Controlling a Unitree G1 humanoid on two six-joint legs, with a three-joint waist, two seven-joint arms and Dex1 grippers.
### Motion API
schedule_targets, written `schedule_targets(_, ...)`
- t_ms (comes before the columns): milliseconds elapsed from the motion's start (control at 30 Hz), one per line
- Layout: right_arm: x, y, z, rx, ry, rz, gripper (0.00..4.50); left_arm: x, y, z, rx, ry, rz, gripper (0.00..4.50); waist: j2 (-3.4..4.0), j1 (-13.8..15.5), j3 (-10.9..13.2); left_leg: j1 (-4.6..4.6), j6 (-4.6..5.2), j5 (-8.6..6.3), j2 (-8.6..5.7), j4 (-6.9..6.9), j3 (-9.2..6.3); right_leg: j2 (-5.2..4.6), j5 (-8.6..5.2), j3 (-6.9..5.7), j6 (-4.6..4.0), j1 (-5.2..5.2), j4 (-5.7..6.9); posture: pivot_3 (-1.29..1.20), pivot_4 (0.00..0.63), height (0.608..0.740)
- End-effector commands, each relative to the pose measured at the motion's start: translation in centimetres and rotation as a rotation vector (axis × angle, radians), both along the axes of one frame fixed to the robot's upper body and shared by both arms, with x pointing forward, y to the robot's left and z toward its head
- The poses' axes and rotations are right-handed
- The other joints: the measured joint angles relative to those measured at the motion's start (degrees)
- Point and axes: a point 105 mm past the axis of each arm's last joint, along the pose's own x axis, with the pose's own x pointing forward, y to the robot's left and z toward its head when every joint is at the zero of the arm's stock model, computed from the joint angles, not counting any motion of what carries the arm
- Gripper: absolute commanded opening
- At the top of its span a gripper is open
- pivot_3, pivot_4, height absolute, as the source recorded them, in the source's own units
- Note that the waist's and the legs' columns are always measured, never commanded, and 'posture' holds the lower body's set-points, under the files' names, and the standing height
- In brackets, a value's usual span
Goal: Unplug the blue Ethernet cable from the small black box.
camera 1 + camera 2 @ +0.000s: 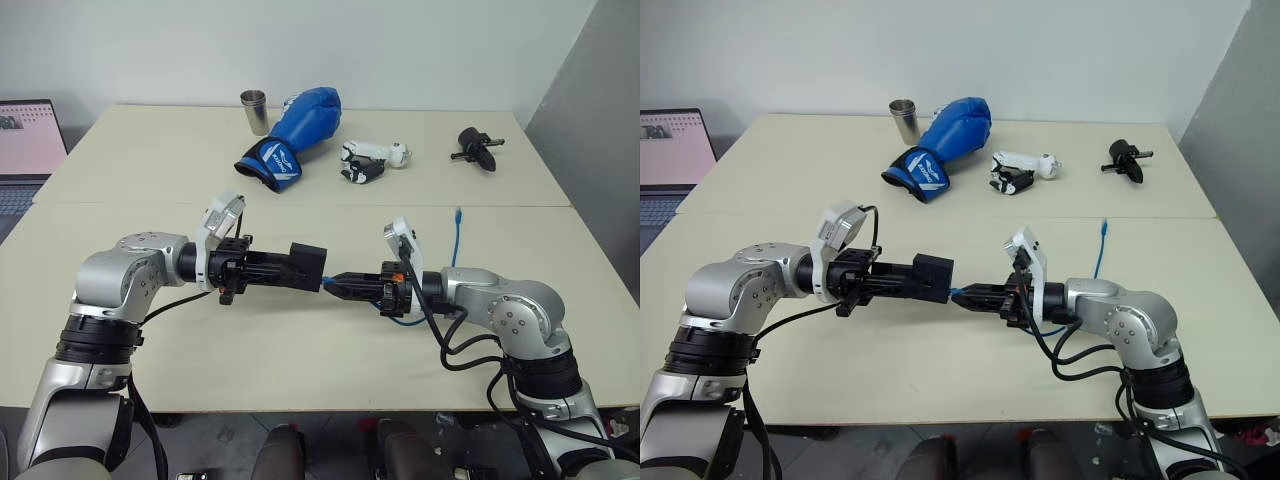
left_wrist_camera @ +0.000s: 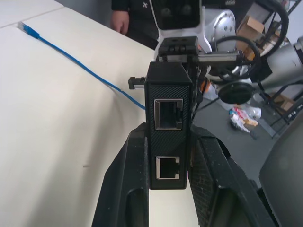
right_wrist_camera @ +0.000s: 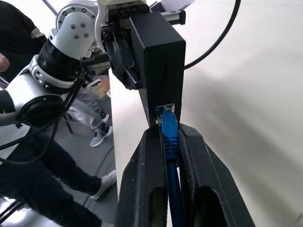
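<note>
The blue Ethernet cable (image 3: 169, 137) is not yet out: in the right wrist view its plug sits at the mouth of a port on the small black box (image 3: 158, 56), seated or very nearly so, though I cannot tell whether the latch has let go. The box is held in the air above the cream table (image 1: 300, 350), between the two arms. The left gripper (image 2: 168, 156) has its fingers pressed against the box's two sides, holding it level with two empty ports facing that wrist. The right gripper (image 3: 170, 142) pinches the blue boot just behind the plug, its fingers squeezed onto it. From there the cable runs back under the right arm and out across the table, its free end (image 1: 458, 213) lying flat well beyond the right arm.

So the grasping looks done on both sides; what is left, by my reading, is pulling plug and box apart, probably with the latch tab pressed.

Containers: a small metal cup (image 1: 254, 111) stands upright at the table's far edge, just beside a blue boxing glove (image 1: 295, 135); its inside cannot be seen from here
</note>
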Motion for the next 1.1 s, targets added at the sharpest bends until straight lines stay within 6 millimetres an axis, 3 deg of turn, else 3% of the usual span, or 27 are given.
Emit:
schedule_targets(33,0.0,-1.5,0.4,-0.014,-0.011,-0.018,0.05,0.9,1.9,0.2,0.046,-0.046,0.076,0.78,0.00,0.0,0.0,-0.01,0.00,0.00,0.00,0.00,0.00,0.00,0.00,-0.01,0.00,-0.01,-0.01,0.00,0.150,0.740)
schedule_targets(200,-0.4,-1.7,0.5,-0.015,-0.015,-0.008,0.05,1.3,2.1,0.3,0.032,-0.046,0.105,0.78,0.00,0.0,0.0,-0.03,0.00,0.00,0.00,0.00,0.00,0.00,0.00,-0.01,0.00,-0.02,-0.03,0.00,0.150,0.740)
schedule_targets(500,-0.9,0.1,1.5,0.016,-0.065,0.013,0.05,0.9,0.8,0.3,-0.003,-0.034,0.066,0.78,0.00,0.0,0.0,-0.04,0.00,0.00,0.00,0.00,0.00,0.00,0.00,-0.01,0.00,-0.03,-0.03,0.00,0.150,0.740)
schedule_targets(733,-1.9,0.7,1.5,0.009,-0.082,0.065,1.69,0.5,0.2,0.5,-0.016,-0.026,0.039,0.78,0.00,0.0,0.0,-0.06,0.01,0.00,0.00,0.00,-0.01,0.00,0.00,-0.01,0.01,-0.03,-0.05,0.00,0.150,0.740)
schedule_targets(1100,-0.5,0.6,1.5,0.061,-0.056,-0.011,1.72,0.3,0.0,0.5,-0.021,-0.015,0.026,0.78,0.00,0.0,0.0,-0.06,0.01,0.00,0.01,0.00,-0.01,0.01,0.00,-0.01,0.00,-0.03,-0.05,0.00,0.150,0.740)
